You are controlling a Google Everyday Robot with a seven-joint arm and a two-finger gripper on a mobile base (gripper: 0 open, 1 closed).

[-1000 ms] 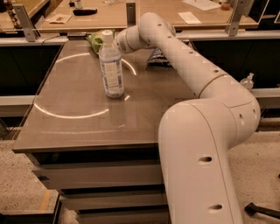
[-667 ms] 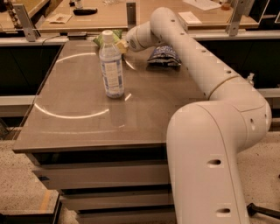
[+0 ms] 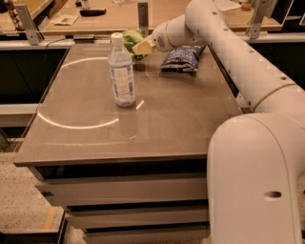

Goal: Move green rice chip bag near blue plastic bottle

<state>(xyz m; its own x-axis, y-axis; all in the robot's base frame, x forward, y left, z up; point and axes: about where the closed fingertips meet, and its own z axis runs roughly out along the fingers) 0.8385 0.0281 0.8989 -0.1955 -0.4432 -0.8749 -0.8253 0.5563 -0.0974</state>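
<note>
The blue plastic bottle [image 3: 121,71], clear with a white cap and a pale label, stands upright on the left half of the table. The green rice chip bag [image 3: 132,39] is behind it near the table's far edge, partly hidden by the bottle's cap and by my gripper. My gripper [image 3: 143,46], with tan fingers, is at the bag's right side and appears shut on the bag. The arm reaches in from the right, over the table's back.
A dark blue chip bag [image 3: 183,58] lies on the brown table [image 3: 167,124] to the right of the gripper, under the arm. My white upper arm hides the table's front right corner. A wooden counter with metal posts [image 3: 143,12] runs behind the table.
The green bag showed left of the bottle's cap and now shows right of it, together with the gripper. The arm has swung up and right. The bottle has not moved.
</note>
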